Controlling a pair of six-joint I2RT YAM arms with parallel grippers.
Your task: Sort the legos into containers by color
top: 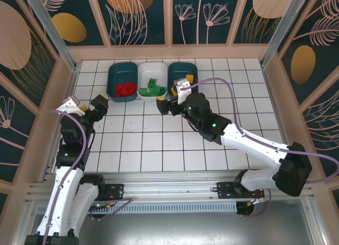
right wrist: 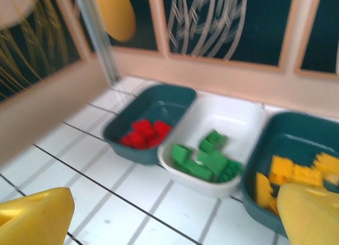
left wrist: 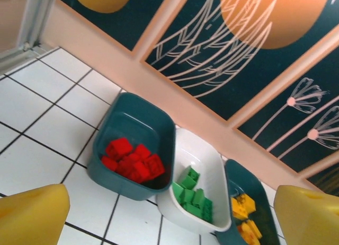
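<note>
White tiled table (top: 137,144) walled by teal floral panels (top: 137,17) — left gripper (left wrist: 169,216) and right gripper (right wrist: 172,216) gape wide, empty

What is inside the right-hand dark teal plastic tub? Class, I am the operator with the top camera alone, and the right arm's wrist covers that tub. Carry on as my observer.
Observer: Orange-yellow studded plastic bricks lie in that dark teal rounded plastic tub; the right wrist camera looks straight into it.
Operator: Is the right claw carrying a brick?
Observer: No. The right claw is open and empty, its yellow fingertips wide apart.
Operator: And the left claw?
Observer: The left claw is open too, with nothing between its fingertips.
</note>
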